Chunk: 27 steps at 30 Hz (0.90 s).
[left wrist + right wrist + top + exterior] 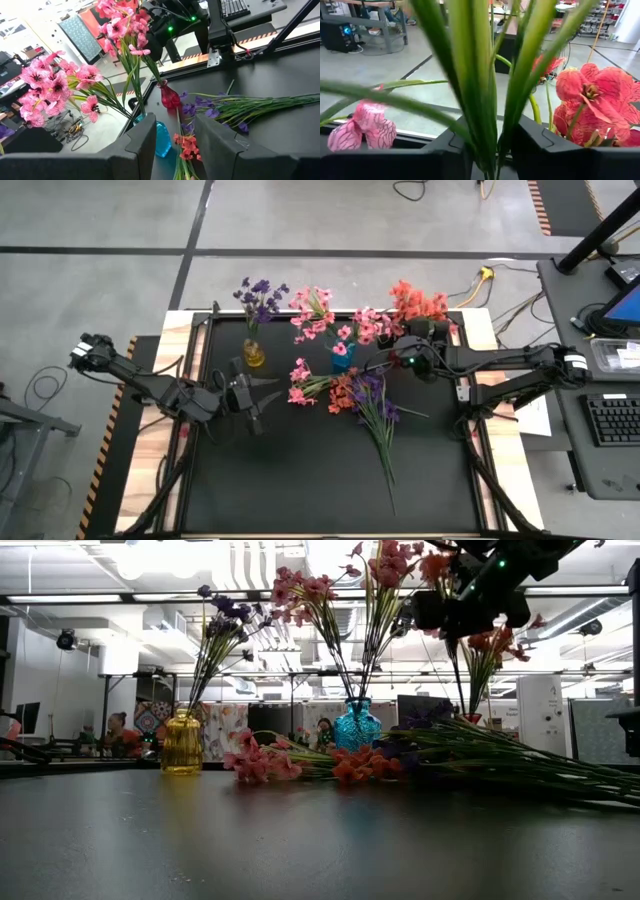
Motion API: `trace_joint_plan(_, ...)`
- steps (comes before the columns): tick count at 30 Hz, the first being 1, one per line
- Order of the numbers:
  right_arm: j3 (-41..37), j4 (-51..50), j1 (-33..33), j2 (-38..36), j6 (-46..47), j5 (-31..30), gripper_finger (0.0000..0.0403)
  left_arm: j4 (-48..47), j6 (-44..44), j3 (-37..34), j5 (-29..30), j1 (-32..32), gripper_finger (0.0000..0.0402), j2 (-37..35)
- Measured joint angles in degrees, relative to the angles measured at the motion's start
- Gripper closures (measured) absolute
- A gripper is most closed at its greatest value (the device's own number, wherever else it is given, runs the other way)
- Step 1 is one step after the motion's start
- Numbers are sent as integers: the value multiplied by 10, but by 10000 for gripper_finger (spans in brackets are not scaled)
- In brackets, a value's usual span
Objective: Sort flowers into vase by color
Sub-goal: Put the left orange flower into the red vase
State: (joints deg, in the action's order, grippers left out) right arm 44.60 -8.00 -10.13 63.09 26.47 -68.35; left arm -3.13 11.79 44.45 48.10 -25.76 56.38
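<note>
High view first: three vases stand in a row at the back of the black table (pixel 300 490) — a yellow vase (pixel 254 356) with purple flowers (pixel 260 294), a blue vase (pixel 342 360) with pink flowers (pixel 325 315), and a red vase (pixel 169 96), which shows best in the left wrist view, with coral-red flowers (pixel 418 300). Taking the blue vase as the landmark, the right gripper (pixel 392 348) hangs just to its right, close by the red vase, and its fingers (pixel 540 145) are pinched on a green-stemmed sprig (pixel 485 100). Just in front of the blue vase lies the unsorted pile (pixel 350 392) — pink, coral-red and purple blossoms with long stems trailing towards the table's front edge. The left gripper (pixel 250 395) waits to the left of the blue vase, in front of the yellow one, well above the table, its fingers (pixel 145 145) spread apart with nothing between them.
</note>
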Motion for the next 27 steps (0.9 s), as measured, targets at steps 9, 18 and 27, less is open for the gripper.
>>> trace_joint_plan(9, 0, -8, 6, -5, 1, 15, 235, -10, -8, 0, 0, 0, 281, 0)
trace_joint_plan(18, 0, -58, 11, -38, 32, 90, 184, -10, -20, 0, 0, 0, 281, 0)
trace_joint_plan(27, 16, -201, 11, -49, 115, 140, 165, -10, -25, 0, 0, 0, 281, 0)
